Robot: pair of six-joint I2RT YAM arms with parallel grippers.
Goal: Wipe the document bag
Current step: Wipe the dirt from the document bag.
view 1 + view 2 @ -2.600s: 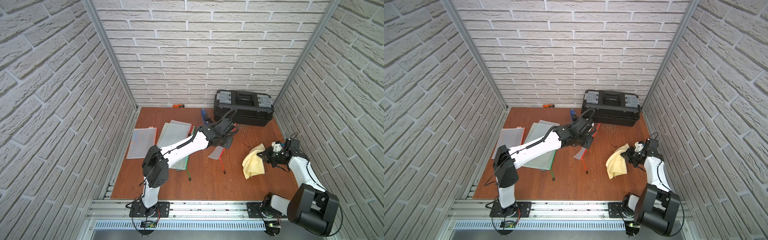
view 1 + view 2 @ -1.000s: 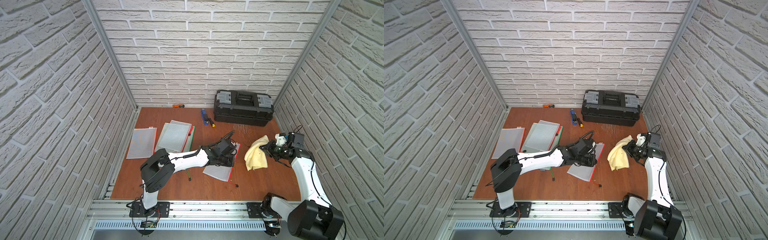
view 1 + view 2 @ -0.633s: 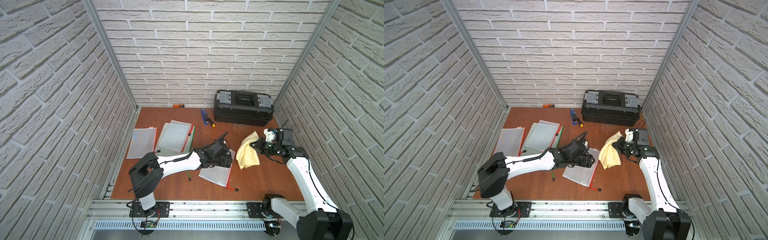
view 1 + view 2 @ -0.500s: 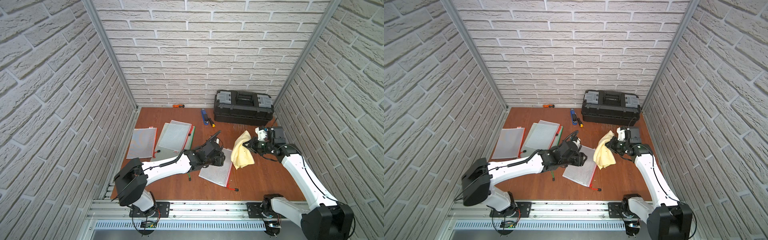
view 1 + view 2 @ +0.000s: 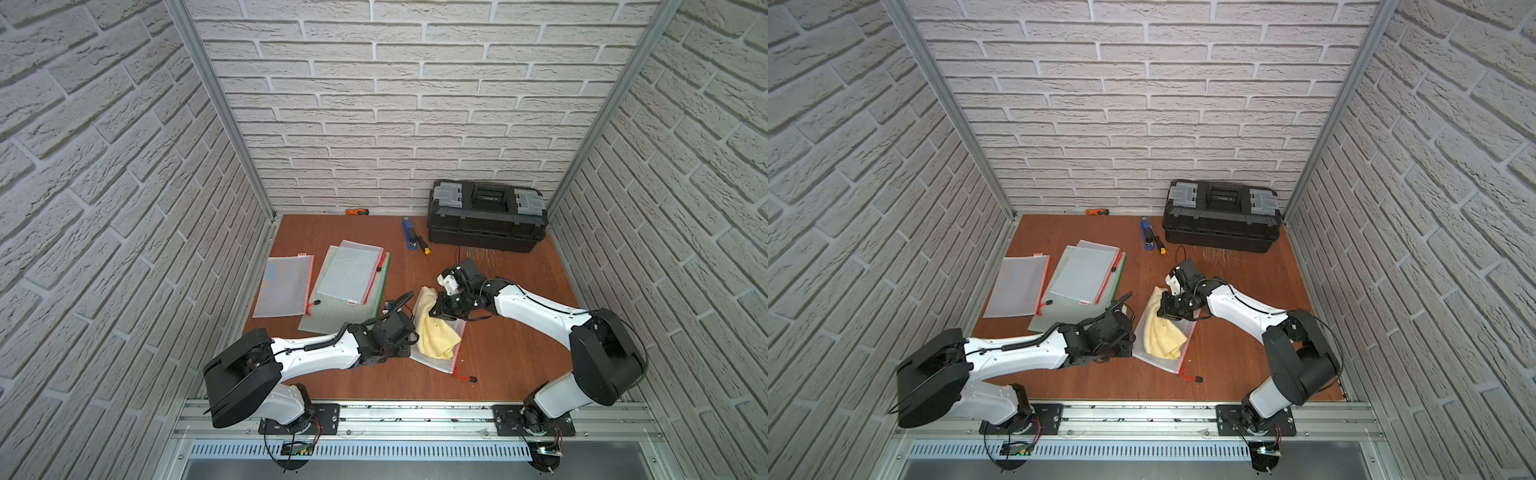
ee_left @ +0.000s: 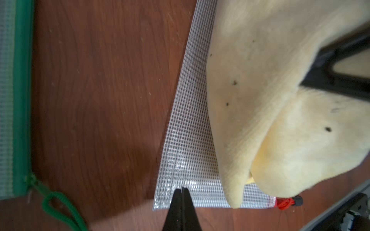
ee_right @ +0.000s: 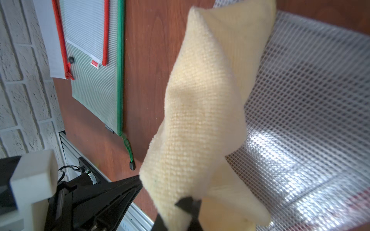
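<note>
The document bag (image 5: pixel 436 362) (image 5: pixel 1154 362) is a clear mesh pouch with a red zipper, lying flat near the front middle of the table. A yellow cloth (image 5: pixel 434 332) (image 5: pixel 1160 336) is draped over most of it. My right gripper (image 5: pixel 442 309) (image 5: pixel 1165 311) (image 7: pixel 186 202) is shut on the cloth's far end, just above the bag (image 7: pixel 310 100). My left gripper (image 5: pixel 410 348) (image 5: pixel 1128 341) (image 6: pixel 181 189) is shut, with its tips resting on the bag's near left corner (image 6: pixel 186 140). The cloth (image 6: pixel 270 100) lies right beside those tips.
Three other mesh bags lie at the left: a red-zipped one (image 5: pixel 286 286), another red-zipped one (image 5: pixel 353 272) stacked on a green-edged one (image 5: pixel 345 309). A black toolbox (image 5: pixel 486 216) stands at the back right. A blue stapler (image 5: pixel 409 239) and a screwdriver (image 5: pixel 422 246) lie beside it.
The left arm drew the bag toward the front, laid it flat, and its jaws let go of it and shut empty. The right arm carried the cloth leftward and down onto the bag.
</note>
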